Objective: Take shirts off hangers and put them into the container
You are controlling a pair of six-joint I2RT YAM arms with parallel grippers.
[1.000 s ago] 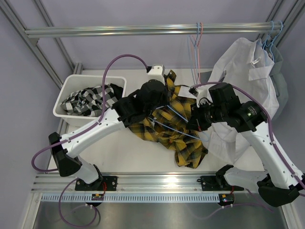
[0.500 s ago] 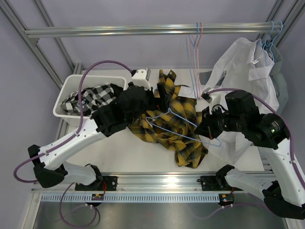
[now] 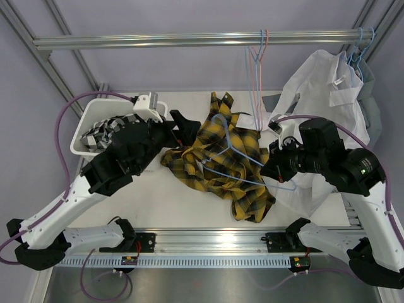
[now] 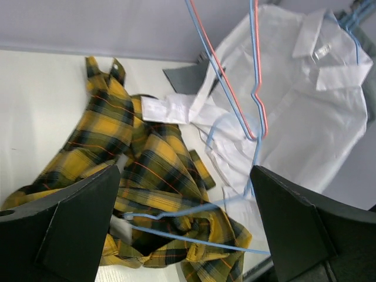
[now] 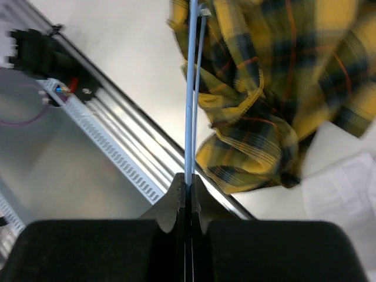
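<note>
Yellow-and-black plaid shirt (image 3: 235,165) lies crumpled at the centre of the white table (image 3: 183,208). At three o'clock my right gripper (image 5: 188,182) pinches a light blue hanger (image 5: 191,88) that runs over it. My left gripper (image 4: 185,170) hangs spread wide at ten o'clock, beside the container (image 3: 81,146). A metal rail (image 3: 158,41) spans twelve o'clock against grey walls.

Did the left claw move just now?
Yes. The left claw slid left, from over the yellow plaid shirt toward the white tub, and opened.

Yellow-blk plaid shirt (image 3: 249,196), lt-blue hanger (image 5: 191,88), white tub (image 3: 81,144)
</note>
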